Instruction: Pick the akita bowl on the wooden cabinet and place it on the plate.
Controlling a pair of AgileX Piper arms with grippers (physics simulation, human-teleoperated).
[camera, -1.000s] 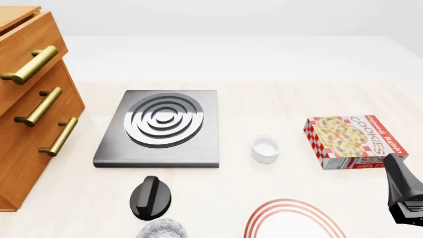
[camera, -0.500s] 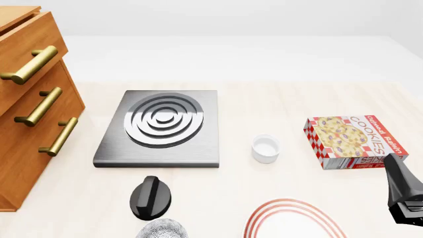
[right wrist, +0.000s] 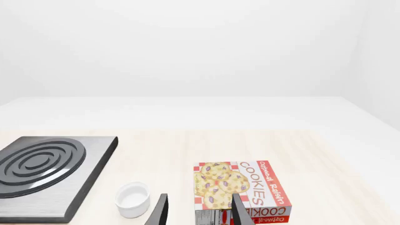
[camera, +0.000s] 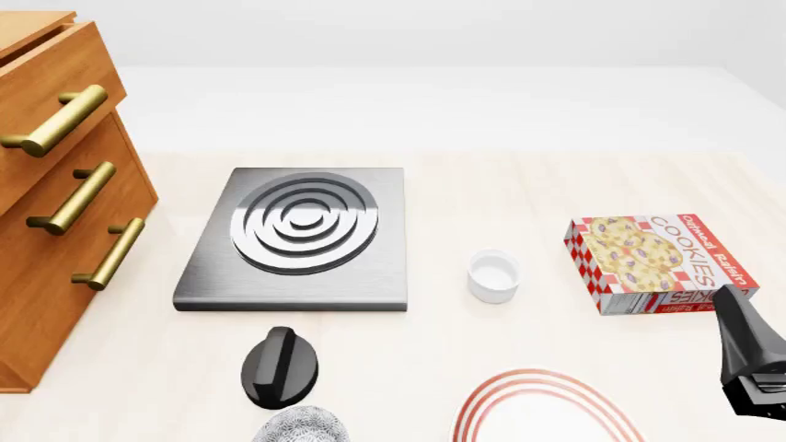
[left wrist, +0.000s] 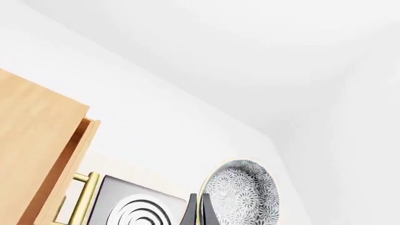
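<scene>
One speckled white-grey akita bowl (left wrist: 242,194) gripped in left end effector (left wrist: 198,213); keep level, carry over red-ringed white plate (camera: 550,407), lower gently. Right end effector (right wrist: 198,211) open, idle.

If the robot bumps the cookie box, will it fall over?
Probably not: the cookie box lies flat on its wide face, so it would likely slide. It looks like cardboard, so probably light, and a hard squeeze might dent it.

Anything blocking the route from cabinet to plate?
A black knob sits low between wooden cabinet and plate; a lifted carry should clear it. Plate's visible part is bare. Cabinet top is partly out of frame.
</scene>
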